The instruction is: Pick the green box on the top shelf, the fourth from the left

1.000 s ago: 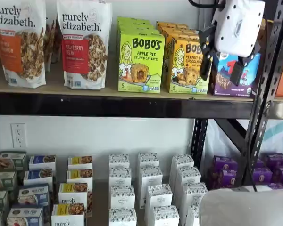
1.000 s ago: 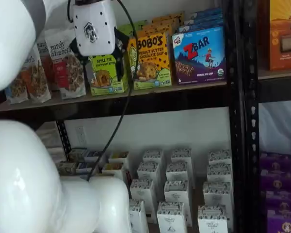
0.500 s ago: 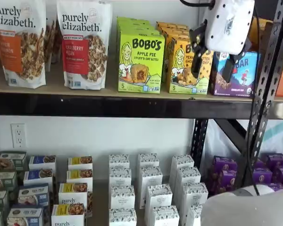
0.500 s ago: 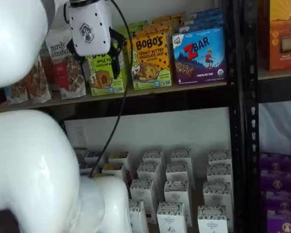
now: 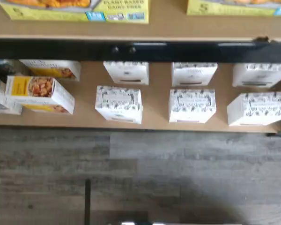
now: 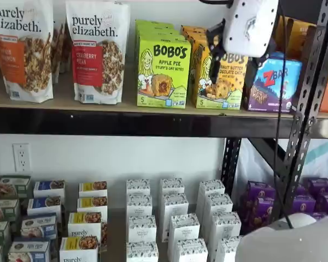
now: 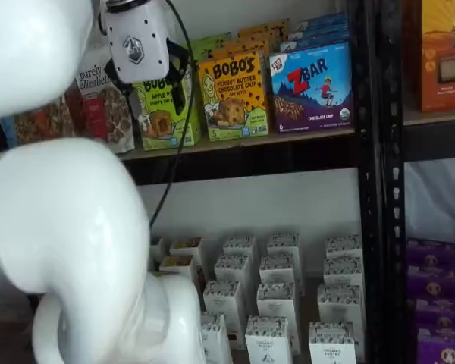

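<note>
1. Lime-green carton: the green box [image 6: 163, 70] stands upright at the front of the top shelf [image 6: 126, 123], in the upper middle of the frame, its printed face toward the camera; more green cartons are lined up behind it.
2. Neighbours: a granola pouch [image 6: 98, 52] stands to the left of the green box in frame, and a yellow-orange Bobo's box [image 6: 221, 82] just beside it on the right, followed by a blue ZBar box [image 6: 276, 84].
3. Pincer: the gripper [image 6: 232, 54], a white body with two black fingers [image 6: 214, 45] hanging below it, sits at the upper right of the frame, in front of the yellow-orange box and to the right of the green box, apart from it.
4. Pincer state: a plain gap separates the two fingers, which stand spread wide with no box between them; nothing is grasped.
5. Oblique view: the gripper [image 7: 148, 76] appears at the upper left of the frame, overlapping the upper part of the green box [image 7: 165, 114]; a black cable [image 7: 183, 114] hangs beside it, and the white arm [image 7: 68, 220] fills the left side.
6. Wrist view: the black front beam [image 5: 140, 49] crosses the frame, with small white boxes [image 5: 118, 104] on the lower shelf and grey plank floor [image 5: 178, 178] beyond.
</note>
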Controlling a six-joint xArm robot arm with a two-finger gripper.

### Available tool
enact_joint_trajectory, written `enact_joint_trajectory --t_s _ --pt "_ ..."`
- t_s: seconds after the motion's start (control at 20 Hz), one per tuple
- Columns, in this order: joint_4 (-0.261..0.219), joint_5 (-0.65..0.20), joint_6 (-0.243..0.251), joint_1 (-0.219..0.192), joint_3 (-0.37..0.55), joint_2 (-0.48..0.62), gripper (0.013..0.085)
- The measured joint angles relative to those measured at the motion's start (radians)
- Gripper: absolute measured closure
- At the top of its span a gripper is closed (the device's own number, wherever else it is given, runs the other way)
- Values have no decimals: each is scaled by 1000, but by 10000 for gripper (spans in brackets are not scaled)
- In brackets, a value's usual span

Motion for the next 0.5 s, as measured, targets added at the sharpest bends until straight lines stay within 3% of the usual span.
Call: enact_joint_trajectory --t_s 0.3,0.5 --pt "12 -78 21 20 -20 61 130" --pt "-14 -117 48 52 -49 113 130"
